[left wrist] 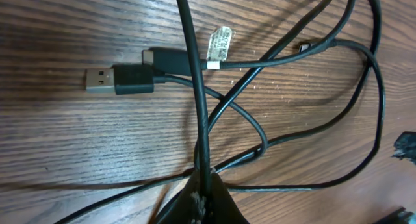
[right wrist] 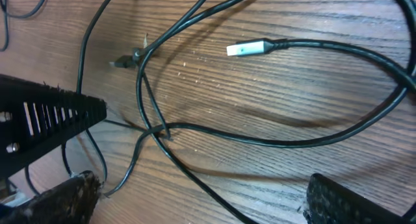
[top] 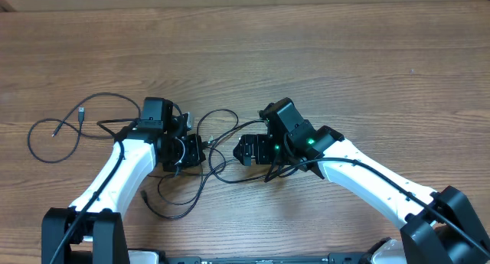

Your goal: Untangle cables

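The thin black cables (left wrist: 200, 110) are spread in a tangle on the wooden table (top: 306, 50), between and beneath the two grippers. One loop is trailed out past the left arm's outer side. The left gripper (left wrist: 203, 188) is pressed together, and one of the cables is pinched between its fingertips and runs up from them across the wood. Just beside it a USB-A plug (left wrist: 101, 80) is laid flat, and a white label (left wrist: 220, 43) is wrapped on a neighbouring cord. The right gripper (right wrist: 201, 195) is spread wide above crossing cords, with nothing held. A silver-white plug (right wrist: 247, 49) is laid nearby on the wood.
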Controlling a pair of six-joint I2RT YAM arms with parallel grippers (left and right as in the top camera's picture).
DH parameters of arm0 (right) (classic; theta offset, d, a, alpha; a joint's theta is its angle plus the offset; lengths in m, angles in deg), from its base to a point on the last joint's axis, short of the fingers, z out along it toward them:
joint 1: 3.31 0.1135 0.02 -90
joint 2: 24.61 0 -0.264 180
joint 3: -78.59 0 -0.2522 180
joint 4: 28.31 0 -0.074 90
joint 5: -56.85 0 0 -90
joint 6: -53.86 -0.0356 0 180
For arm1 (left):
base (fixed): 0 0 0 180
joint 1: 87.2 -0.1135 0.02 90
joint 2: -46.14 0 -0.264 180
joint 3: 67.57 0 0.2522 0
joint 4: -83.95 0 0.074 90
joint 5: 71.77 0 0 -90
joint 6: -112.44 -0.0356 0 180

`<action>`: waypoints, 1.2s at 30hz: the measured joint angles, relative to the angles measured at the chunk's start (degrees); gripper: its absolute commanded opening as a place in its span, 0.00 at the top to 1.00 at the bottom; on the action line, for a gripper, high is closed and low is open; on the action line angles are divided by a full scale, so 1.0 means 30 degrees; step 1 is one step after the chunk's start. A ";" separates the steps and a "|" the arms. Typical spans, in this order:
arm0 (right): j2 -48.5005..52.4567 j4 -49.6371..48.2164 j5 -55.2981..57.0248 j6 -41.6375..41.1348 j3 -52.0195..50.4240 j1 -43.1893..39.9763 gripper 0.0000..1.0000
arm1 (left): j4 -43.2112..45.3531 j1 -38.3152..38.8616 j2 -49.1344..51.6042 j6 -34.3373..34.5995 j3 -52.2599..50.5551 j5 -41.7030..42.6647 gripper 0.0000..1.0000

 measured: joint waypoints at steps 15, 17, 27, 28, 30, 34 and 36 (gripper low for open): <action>0.0000 -0.0029 0.0270 0.0000 0.0000 0.0000 0.00 | 0.0066 0.0576 0.0000 0.0503 -0.0036 -0.1107 0.96; 0.0000 -0.0029 0.0284 0.0000 0.0000 0.0000 0.00 | 0.0066 0.0576 0.0000 0.0503 -0.0036 -0.1129 0.96; 0.0000 -0.0044 0.0284 0.0007 0.0000 0.0000 0.04 | 0.0058 0.0576 0.0000 0.0503 -0.0036 -0.1137 0.95; 0.0000 -0.0036 0.0277 0.0000 0.0000 0.0000 0.07 | 0.0058 0.0576 0.0000 0.0503 -0.0036 -0.1137 0.96; 0.0000 -0.0029 0.0284 -0.0022 0.0000 0.0000 0.10 | 0.0058 0.0576 0.0000 0.0503 -0.0036 -0.1129 0.96; 0.0007 -0.0138 0.0284 -0.0015 0.0000 0.0000 0.14 | 0.0058 0.0576 0.0000 0.0503 -0.0036 -0.1137 0.96; 0.0051 -0.0270 0.0291 -0.0015 0.0000 0.0000 0.16 | 0.0066 0.0576 0.0000 0.0503 -0.0036 -0.1137 0.96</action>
